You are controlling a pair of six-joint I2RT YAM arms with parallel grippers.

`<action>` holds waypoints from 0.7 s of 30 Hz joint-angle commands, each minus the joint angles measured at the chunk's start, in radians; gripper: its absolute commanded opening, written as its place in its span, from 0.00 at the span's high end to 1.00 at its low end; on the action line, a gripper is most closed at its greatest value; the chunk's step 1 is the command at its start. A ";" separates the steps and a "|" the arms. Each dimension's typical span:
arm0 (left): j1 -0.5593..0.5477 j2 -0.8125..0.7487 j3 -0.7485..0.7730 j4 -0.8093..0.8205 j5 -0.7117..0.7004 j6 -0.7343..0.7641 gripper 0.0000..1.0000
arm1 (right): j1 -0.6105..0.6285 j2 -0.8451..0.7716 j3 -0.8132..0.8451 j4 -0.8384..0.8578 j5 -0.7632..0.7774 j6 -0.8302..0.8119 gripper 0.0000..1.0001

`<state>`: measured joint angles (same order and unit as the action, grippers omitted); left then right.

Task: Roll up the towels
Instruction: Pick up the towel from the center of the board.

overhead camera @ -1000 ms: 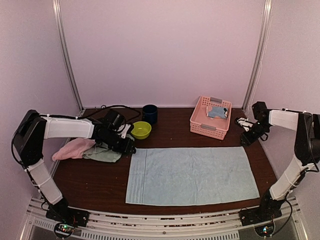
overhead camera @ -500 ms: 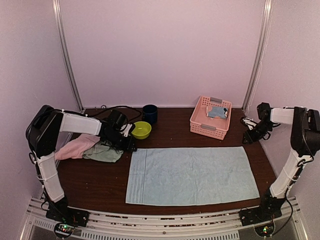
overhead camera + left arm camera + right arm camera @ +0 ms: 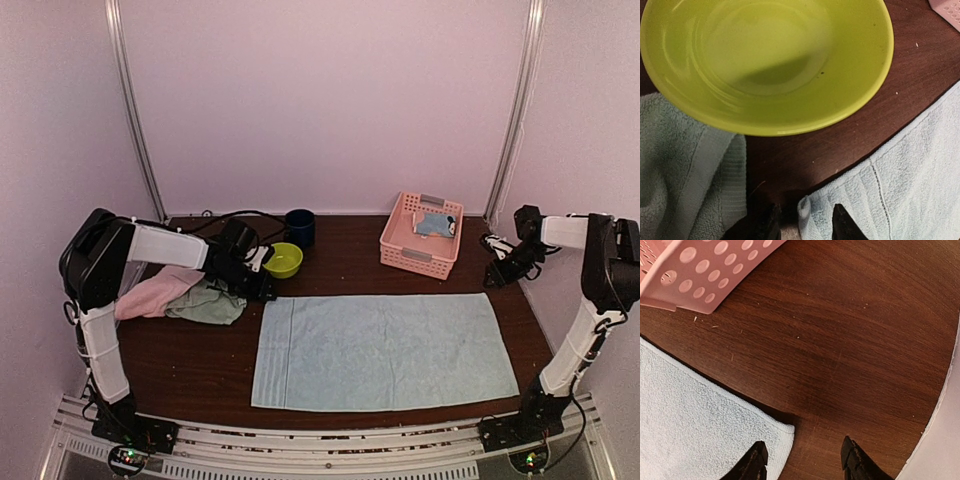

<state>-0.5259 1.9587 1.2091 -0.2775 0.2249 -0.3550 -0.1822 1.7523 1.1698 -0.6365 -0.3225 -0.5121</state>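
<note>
My left gripper (image 3: 802,227) is spread around one corner of the pale blue towel (image 3: 910,175). My right gripper (image 3: 804,462) is spread also, at another corner.

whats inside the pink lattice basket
A light blue terry towel lies inside the pink plastic lattice basket. Anything beneath the towel is covered, and the near wall hides some of the floor.

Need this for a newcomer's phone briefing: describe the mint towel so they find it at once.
Start at the big pale blue towel spread flat on the table. Off its far left corner lie two crumpled cloths. The mint towel is the nearer one, pale green beside the pink towel, duller than the lime bowl behind.
</note>
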 commanded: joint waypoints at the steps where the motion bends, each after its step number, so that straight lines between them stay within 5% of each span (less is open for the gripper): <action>1: 0.003 0.015 0.024 0.039 0.016 0.017 0.66 | -0.005 0.012 0.017 -0.010 -0.022 0.013 0.47; 21: 0.003 0.033 0.004 0.072 0.032 0.018 0.89 | -0.007 0.158 0.105 -0.099 -0.046 0.072 0.49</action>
<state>-0.5259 1.9675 1.2102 -0.2520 0.2470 -0.3454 -0.1833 1.9003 1.2617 -0.6781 -0.3546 -0.4423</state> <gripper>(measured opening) 0.120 0.516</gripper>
